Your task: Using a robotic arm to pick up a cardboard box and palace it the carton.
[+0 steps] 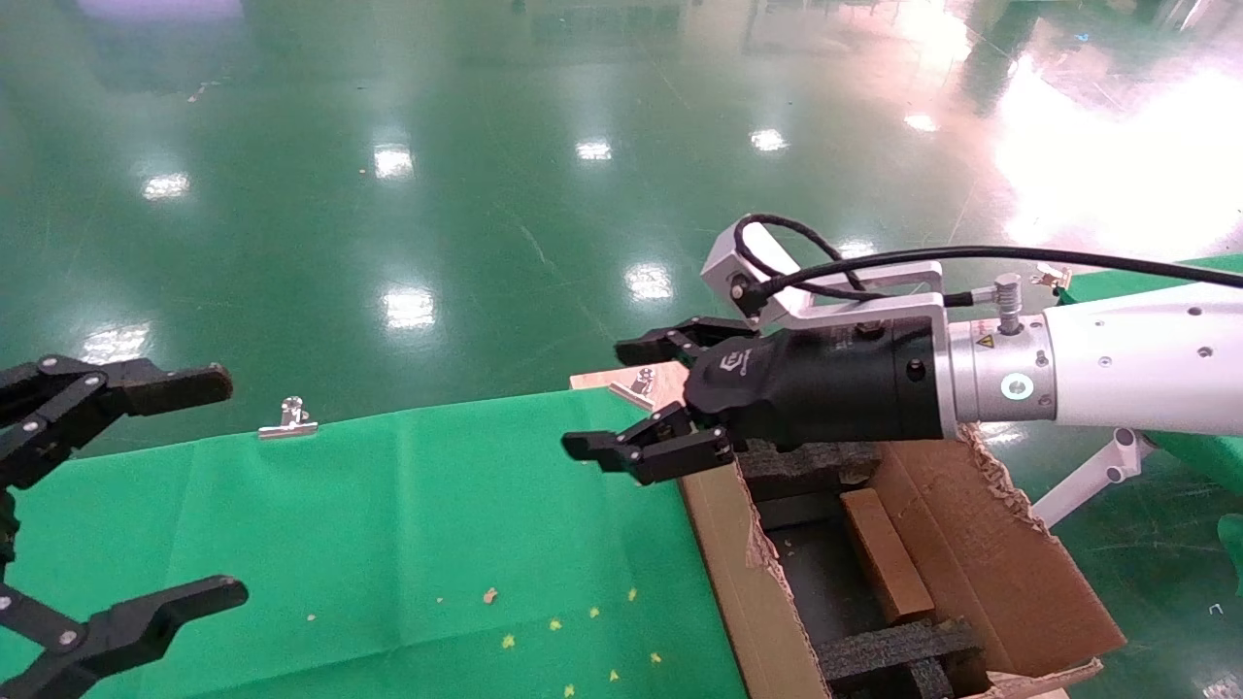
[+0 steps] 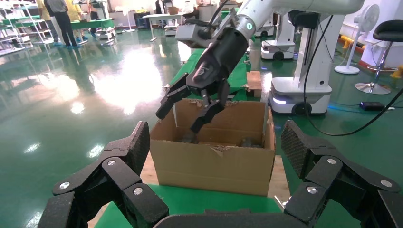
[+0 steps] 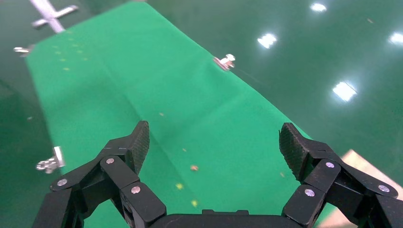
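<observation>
The large brown carton [image 1: 981, 544] with torn flaps and black foam inserts [image 1: 893, 649] stands at the table's right end. The small brown cardboard box [image 1: 886, 568] lies inside it between the inserts. My right gripper [image 1: 600, 396], on the white arm [image 1: 1136, 369], is open and empty, just above the carton's left edge, reaching over the green cloth. In the left wrist view it [image 2: 183, 114] hangs over the carton [image 2: 214, 164]. In the right wrist view the right gripper [image 3: 216, 145] shows only cloth between its fingers. My left gripper [image 1: 225, 485] is open and empty at the far left.
A green cloth [image 1: 388, 544] covers the table, held by metal clips [image 1: 288, 419] [image 1: 636, 383], with small yellow scraps [image 1: 554, 626] on it. Glossy green floor lies beyond. In the left wrist view another robot base [image 2: 299, 95] stands behind the carton.
</observation>
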`<state>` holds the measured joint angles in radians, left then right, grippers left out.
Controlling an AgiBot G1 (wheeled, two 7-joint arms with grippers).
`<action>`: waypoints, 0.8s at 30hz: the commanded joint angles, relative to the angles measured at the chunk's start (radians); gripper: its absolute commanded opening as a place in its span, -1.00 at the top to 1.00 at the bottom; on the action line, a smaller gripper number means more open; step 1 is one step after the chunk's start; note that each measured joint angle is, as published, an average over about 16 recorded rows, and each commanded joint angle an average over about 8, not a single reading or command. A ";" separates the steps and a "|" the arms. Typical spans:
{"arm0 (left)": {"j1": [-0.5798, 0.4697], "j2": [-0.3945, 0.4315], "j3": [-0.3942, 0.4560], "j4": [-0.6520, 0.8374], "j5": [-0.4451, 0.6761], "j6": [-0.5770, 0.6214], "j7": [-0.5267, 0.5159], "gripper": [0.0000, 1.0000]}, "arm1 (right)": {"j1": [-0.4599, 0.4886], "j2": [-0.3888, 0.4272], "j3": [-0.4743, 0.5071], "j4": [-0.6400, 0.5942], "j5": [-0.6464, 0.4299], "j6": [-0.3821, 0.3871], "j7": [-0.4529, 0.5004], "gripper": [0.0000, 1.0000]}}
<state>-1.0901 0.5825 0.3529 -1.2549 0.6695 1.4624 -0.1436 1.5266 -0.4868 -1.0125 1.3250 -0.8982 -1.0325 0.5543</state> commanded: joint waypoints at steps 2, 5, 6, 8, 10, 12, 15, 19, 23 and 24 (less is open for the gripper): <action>0.000 0.000 0.000 0.000 0.000 0.000 0.000 -1.00 | -0.046 -0.013 0.075 -0.004 0.017 -0.047 -0.038 -1.00; 0.000 0.000 0.000 0.000 0.000 0.000 0.000 -1.00 | -0.091 -0.025 0.148 -0.008 0.034 -0.093 -0.074 -1.00; 0.000 0.000 0.000 0.000 0.000 0.000 0.000 -1.00 | -0.106 -0.029 0.172 -0.010 0.039 -0.109 -0.086 -1.00; 0.000 0.000 0.000 0.000 0.000 0.000 0.000 -1.00 | -0.135 -0.037 0.219 -0.012 0.050 -0.139 -0.110 -1.00; 0.000 0.000 0.000 0.000 0.000 0.000 0.000 -1.00 | -0.166 -0.046 0.269 -0.015 0.062 -0.170 -0.135 -1.00; 0.000 0.000 0.000 0.000 0.000 0.000 0.000 -1.00 | -0.196 -0.054 0.317 -0.018 0.072 -0.200 -0.159 -1.00; 0.000 0.000 0.000 0.000 0.000 0.000 0.000 -1.00 | -0.240 -0.066 0.389 -0.022 0.089 -0.246 -0.195 -1.00; 0.000 0.000 0.000 0.000 0.000 0.000 0.000 -1.00 | -0.300 -0.082 0.486 -0.027 0.111 -0.307 -0.243 -1.00; 0.000 0.000 0.000 0.000 0.000 0.000 0.000 -1.00 | -0.360 -0.099 0.583 -0.032 0.133 -0.369 -0.292 -1.00; 0.000 0.000 0.000 0.000 0.000 0.000 0.000 -1.00 | -0.375 -0.103 0.607 -0.034 0.139 -0.384 -0.304 -1.00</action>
<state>-1.0902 0.5825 0.3531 -1.2549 0.6693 1.4623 -0.1435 1.1896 -0.5795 -0.4662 1.2946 -0.7732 -1.3777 0.2810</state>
